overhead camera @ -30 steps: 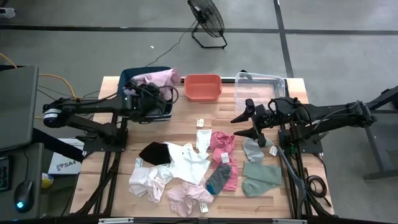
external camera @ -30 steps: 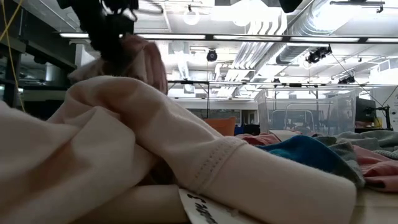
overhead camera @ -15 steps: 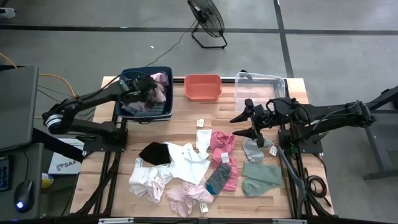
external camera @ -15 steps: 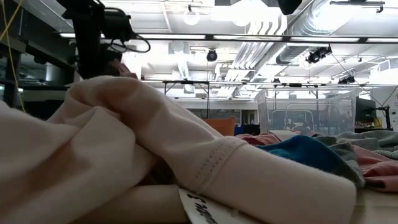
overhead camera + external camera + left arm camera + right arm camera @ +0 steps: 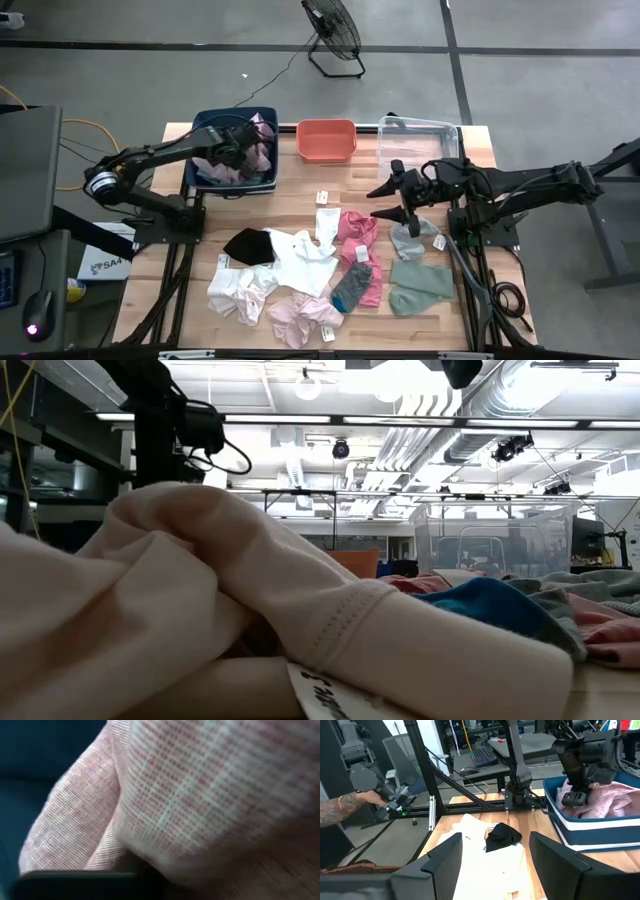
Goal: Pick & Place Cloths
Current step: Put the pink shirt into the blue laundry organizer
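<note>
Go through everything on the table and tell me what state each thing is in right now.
Blue bin: holds pink cloth.
Orange bin: empty.
Clear bin: empty.
Loose cloths: scattered on table.
Left gripper: down in blue bin, on pink cloth.
Right gripper: open, empty, above table.

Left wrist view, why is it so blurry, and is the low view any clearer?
Left wrist view: pink cloth fills the frame, too close to focus. Low view: a pale pink garment blocks the foreground, soft-edged; ceiling lights glare behind.
</note>
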{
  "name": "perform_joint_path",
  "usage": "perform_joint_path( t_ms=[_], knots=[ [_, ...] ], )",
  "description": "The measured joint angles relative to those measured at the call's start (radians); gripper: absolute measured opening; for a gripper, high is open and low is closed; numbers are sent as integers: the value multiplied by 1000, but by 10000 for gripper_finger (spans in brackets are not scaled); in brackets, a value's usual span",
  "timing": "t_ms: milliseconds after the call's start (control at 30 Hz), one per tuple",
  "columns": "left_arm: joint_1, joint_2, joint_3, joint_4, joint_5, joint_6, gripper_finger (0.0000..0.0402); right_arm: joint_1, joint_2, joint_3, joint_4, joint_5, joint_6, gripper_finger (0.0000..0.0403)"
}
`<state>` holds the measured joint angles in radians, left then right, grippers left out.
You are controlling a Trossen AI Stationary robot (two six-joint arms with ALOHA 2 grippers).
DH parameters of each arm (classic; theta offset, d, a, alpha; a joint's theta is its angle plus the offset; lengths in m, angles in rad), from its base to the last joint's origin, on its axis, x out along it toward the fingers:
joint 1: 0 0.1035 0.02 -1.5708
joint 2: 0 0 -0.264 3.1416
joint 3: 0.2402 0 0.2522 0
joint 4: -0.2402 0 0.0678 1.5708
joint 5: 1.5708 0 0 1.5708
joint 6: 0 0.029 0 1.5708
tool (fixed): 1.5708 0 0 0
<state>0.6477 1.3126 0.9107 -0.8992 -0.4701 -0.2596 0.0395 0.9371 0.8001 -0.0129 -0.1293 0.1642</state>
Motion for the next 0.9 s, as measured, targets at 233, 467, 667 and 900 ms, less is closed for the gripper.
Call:
perform_joint_path(
  t_ms=[233, 467, 667, 900],
  knots=[
    [0, -7, 109, -113, 77, -7, 258, 0, 0, 0, -9, 0, 0, 222],
    [-28, -7, 279, -277, 124, -111, 323, 0, 0, 0, -13, 0, 13, 222],
    [-75, -7, 371, -312, 118, -143, 312, 0, 0, 0, -33, 0, 17, 222],
    [-87, -8, 391, -316, 94, -141, 257, 0, 0, 0, -36, 0, 16, 222]
  ],
)
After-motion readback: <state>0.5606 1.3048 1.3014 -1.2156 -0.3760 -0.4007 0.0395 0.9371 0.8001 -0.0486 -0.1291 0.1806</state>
